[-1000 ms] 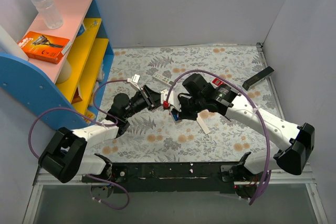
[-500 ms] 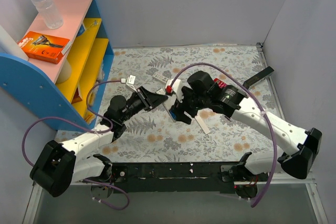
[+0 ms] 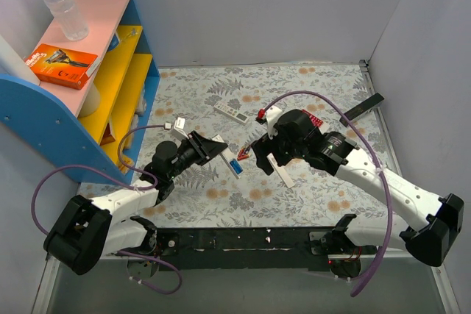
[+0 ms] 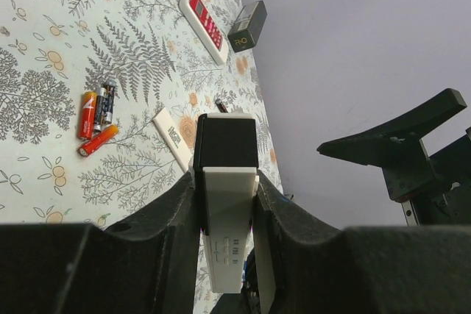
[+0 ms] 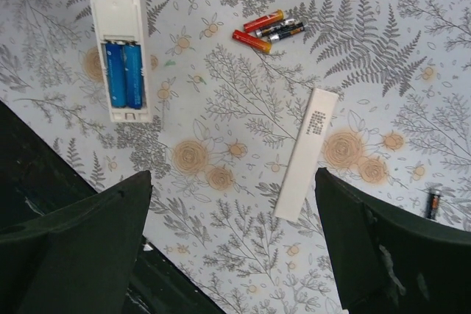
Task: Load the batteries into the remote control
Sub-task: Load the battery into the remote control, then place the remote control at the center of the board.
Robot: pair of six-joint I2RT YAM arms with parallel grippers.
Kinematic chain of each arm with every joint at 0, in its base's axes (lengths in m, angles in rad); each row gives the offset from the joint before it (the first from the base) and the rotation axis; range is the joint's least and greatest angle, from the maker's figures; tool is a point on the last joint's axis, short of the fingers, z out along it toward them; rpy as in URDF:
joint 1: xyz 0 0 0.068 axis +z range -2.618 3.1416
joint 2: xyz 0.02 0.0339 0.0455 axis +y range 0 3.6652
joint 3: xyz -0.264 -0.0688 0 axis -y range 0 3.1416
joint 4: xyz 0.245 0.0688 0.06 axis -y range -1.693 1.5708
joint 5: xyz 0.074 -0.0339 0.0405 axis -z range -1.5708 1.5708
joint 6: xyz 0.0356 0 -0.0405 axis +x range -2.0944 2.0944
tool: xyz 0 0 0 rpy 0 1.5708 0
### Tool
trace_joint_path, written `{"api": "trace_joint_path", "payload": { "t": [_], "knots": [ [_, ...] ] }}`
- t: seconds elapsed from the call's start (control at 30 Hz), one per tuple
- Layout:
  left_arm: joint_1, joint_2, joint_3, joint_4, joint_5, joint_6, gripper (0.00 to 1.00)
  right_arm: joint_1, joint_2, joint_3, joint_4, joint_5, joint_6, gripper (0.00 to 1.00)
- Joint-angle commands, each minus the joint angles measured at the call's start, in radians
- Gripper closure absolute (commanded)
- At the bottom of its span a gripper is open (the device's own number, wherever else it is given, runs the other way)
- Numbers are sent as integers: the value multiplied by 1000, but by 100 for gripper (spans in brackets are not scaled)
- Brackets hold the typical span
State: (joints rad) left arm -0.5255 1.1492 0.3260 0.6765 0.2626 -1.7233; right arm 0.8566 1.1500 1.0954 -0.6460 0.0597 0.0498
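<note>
The left gripper (image 4: 226,176) is clamping the remote (image 5: 118,27) mid-table, two batteries (image 5: 124,75) lying in its open bay, seemingly seated, though it's hard telling. The right gripper (image 5: 232,182) is hanging spread, empty. With the cover (image 5: 305,154) lying off to the right, tilting is risking them spilling.

Left arm (image 3: 124,196) and right arm (image 3: 383,178) wear white shells over bulky black joint housings; a purple cable (image 3: 302,93) loops back from each wrist; a small white tag (image 3: 179,123) sits just behind the left gripper (image 4: 226,176); the right gripper (image 5: 232,182) has matte black, broad, blunt fingers (image 5: 81,240).
</note>
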Motion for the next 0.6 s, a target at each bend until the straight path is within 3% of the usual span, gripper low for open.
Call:
{"api": "trace_joint_path", "payload": {
  "t": [0.0, 0.33, 0.57],
  "knots": [
    [4, -17, 10, -29, -37, -19, 100, 7, 36, 12, 112, -50, 108, 2],
    [4, -22, 13, -8, -36, -70, 100, 101, 246, 135, 158, -63, 180, 7],
    [2, -29, 15, 12, -23, -84, 100, 113, 323, 169, 181, -98, 193, 19]
  ]
}}
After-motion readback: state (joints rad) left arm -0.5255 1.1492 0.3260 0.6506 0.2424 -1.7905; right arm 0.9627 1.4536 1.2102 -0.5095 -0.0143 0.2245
